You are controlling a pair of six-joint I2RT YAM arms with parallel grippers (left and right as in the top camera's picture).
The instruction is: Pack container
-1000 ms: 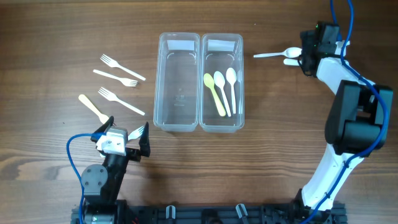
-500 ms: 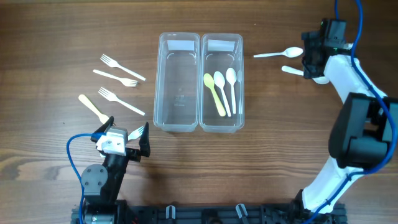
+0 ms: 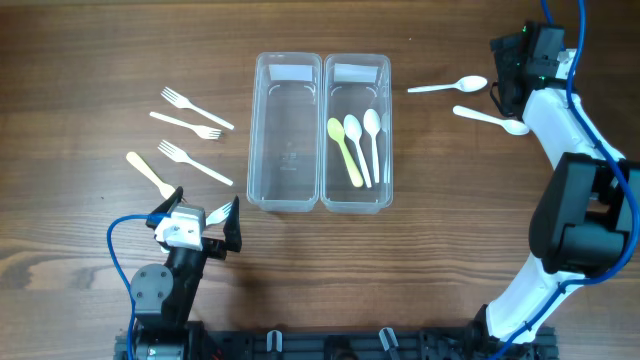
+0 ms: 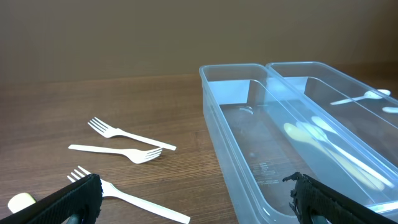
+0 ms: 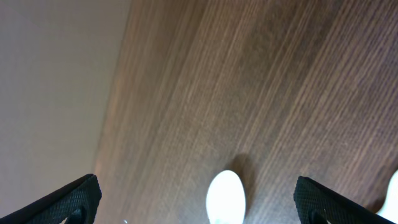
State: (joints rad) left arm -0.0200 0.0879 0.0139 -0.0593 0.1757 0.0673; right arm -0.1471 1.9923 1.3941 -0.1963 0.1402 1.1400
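We see the clear container (image 3: pixel 287 205) mid-table, three spoons (image 3: pixel 358 140) in its right bin. Two loose white spoons (image 3: pixel 450 87) lie right of it, just beside our right gripper (image 3: pixel 505 75), spread wide, holding nothing. Our left gripper (image 3: pixel 198 208) sits wide open and empty near the forks (image 3: pixel 197 109)

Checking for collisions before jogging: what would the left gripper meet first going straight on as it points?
Not the white forks, which lie well below the line of the open left gripper; the clear container sits just right of that line.
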